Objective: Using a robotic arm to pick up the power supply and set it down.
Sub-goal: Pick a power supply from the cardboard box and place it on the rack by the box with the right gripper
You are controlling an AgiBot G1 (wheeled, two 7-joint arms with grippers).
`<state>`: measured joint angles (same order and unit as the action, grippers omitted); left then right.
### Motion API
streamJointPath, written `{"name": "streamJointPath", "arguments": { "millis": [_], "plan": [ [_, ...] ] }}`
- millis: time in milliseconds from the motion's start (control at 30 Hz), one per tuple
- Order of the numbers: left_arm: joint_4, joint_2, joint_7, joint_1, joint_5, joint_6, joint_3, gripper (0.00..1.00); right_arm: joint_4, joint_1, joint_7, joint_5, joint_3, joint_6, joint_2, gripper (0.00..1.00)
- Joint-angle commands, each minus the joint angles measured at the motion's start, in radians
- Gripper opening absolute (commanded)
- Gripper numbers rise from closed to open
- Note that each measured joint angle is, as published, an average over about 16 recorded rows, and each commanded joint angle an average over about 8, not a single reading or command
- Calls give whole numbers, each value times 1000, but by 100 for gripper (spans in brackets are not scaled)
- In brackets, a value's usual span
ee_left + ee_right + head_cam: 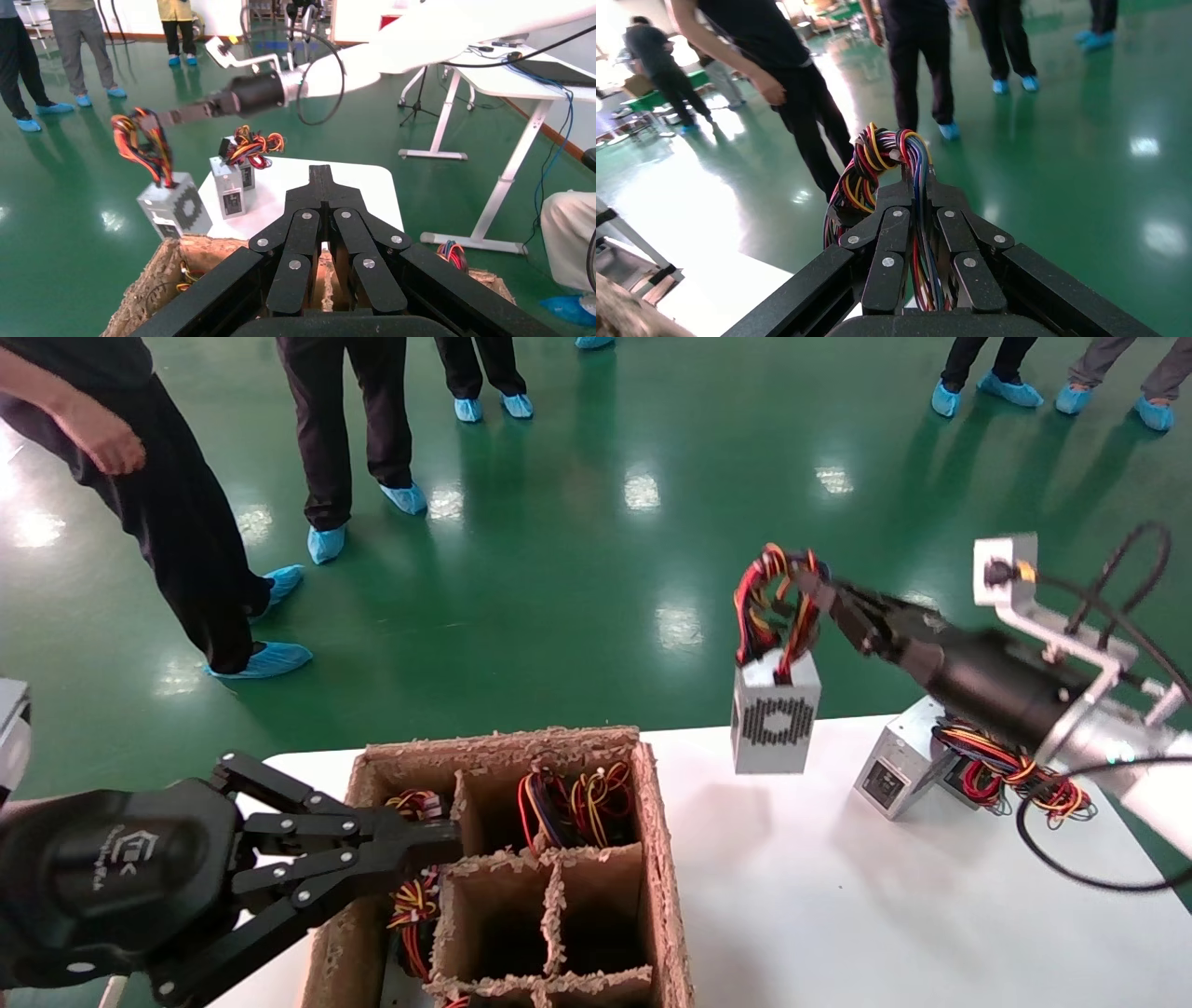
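Two arms are out over the white table (838, 896), and only the right one carries anything. The right gripper (812, 587) is closed on the loop of red, yellow, black and blue wires (768, 603) at the top of the power supply (775, 714), pinching the bundle between its fingers (898, 210). The small silver-grey box hangs from those wires in the air, clear of the tabletop, near the far edge of the table, its face with the hexagon-shaped vent turned toward the robot. It dangles slightly tilted, between the cardboard crate (661, 859) and a second silver box (899, 770).

That second box rests on the table to the robot's right of the hanging one, beneath the right arm, with its own tangle of red, yellow and orange wires (1015, 775) spilling beside it. The two boxes are near each other but apart.

The left gripper (438, 840) sits low on the robot's left, reaching over the far left part of the crate, its fingers (323, 189) brought together with nothing between them. The crate is divided into compartments; coloured wire bundles (573, 803) show in the far ones and along the left side, while the two middle cells look dark and I cannot tell what lies in them.

Several people (186, 523) in blue shoe covers stand on the green floor (577, 542) beyond the table.
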<state>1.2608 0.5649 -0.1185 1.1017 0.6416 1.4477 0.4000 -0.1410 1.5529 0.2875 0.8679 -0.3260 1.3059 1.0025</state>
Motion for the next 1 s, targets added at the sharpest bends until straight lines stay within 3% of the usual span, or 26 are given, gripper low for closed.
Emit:
{"name": "streamJointPath", "arguments": {
  "millis": [33,633,1000],
  "plan": [
    [0,0,0,0,0,0,0,0,-23,-14,11,-3,2,6,-10,0],
    [0,0,0,0,0,0,0,0,-324,41,162,21,-28,106,-66,0],
    [0,0,0,0,0,0,0,0,-458,92,231,12,-34,122,-63,0]
  ]
}}
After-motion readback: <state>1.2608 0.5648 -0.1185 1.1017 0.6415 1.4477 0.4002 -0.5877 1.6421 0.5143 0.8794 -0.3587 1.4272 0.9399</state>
